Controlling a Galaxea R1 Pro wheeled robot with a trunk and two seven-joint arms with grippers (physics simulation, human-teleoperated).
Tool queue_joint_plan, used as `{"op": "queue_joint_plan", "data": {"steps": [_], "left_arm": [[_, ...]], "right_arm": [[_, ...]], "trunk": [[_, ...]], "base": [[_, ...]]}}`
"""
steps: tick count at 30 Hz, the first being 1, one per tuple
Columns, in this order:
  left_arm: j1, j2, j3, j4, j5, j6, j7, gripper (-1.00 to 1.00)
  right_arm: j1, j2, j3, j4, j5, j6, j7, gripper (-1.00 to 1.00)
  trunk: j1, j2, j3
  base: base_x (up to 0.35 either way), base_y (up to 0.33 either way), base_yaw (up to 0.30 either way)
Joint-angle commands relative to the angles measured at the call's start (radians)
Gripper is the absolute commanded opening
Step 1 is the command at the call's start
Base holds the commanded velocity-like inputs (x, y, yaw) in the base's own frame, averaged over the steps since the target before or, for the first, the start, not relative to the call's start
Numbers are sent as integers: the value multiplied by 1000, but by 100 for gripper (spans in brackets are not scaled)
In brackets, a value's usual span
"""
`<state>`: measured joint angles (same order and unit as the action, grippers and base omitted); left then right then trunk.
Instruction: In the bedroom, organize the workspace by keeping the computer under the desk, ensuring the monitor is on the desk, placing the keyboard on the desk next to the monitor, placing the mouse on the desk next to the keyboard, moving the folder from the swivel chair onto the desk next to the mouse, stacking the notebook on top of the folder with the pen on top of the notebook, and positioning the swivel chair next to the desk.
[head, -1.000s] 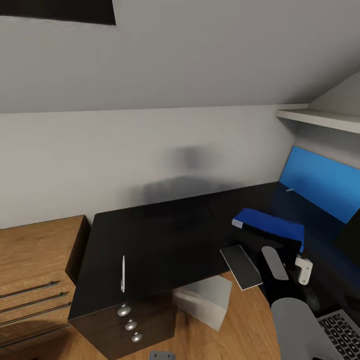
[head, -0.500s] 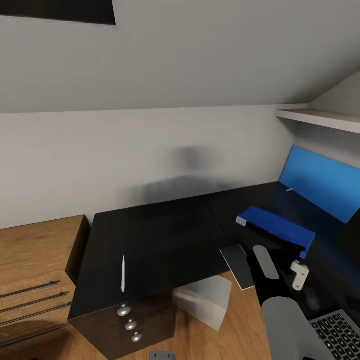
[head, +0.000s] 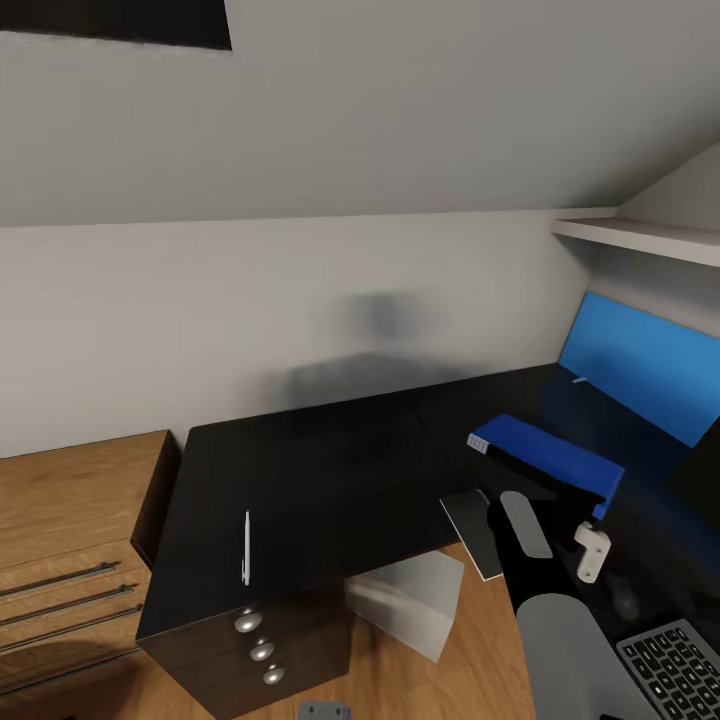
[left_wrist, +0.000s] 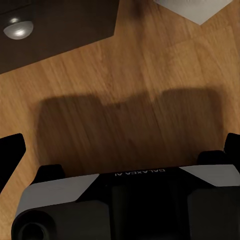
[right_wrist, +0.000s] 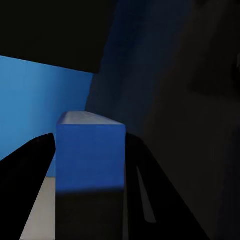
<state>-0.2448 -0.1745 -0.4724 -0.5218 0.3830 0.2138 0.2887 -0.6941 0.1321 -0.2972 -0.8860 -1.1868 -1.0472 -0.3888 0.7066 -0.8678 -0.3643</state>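
Overhead, the desk (head: 320, 470) spans the head view: glossy black top, blue back panel (head: 640, 365) at the right, pale wall behind. A wooden drawer chest (head: 70, 540) stands against its left end. Under the front edge sits a dark cabinet (head: 250, 650) with round silver knobs, and just beside that the computer (head: 405, 600), a light grey box on the wood floor.

Right arm (head: 560, 620) reaches over the desk toward the back panel. Right gripper (right_wrist: 90, 165) has the folder (head: 545, 455) clamped between its jaws: in the right wrist view a dark finger lies on each side of the bright blue cover. From the head view the folder looks tilted above the dark desk top; whether any edge touches the surface, cannot tell.

Notebook (head: 478, 530), thin and grey, lies at the desk's front edge, partly behind the right arm. Keyboard (head: 680, 665) shows at the lower right corner, keys visible.

Left gripper (left_wrist: 122, 150) points down at the wood floor, jaws wide apart with nothing between them.

Pen (head: 246, 548), slim and white, lies near the front left of the desk, well apart from the folder.
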Motion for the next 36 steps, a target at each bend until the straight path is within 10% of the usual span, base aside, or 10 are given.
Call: {"op": "queue_joint_plan", "data": {"steps": [1,36], "left_arm": [[-1,0,-3,-1,5,4,7,100],[-1,0,-3,-2,6,4,7,100]], "right_arm": [[-1,0,-2,-1,8,0,-9,-100],[2,-12,0,0,21,0,-7,-100]], "trunk": [[0,-1,-1],[0,-1,-1]], "base": [[0,0,0],[0,0,0]]}}
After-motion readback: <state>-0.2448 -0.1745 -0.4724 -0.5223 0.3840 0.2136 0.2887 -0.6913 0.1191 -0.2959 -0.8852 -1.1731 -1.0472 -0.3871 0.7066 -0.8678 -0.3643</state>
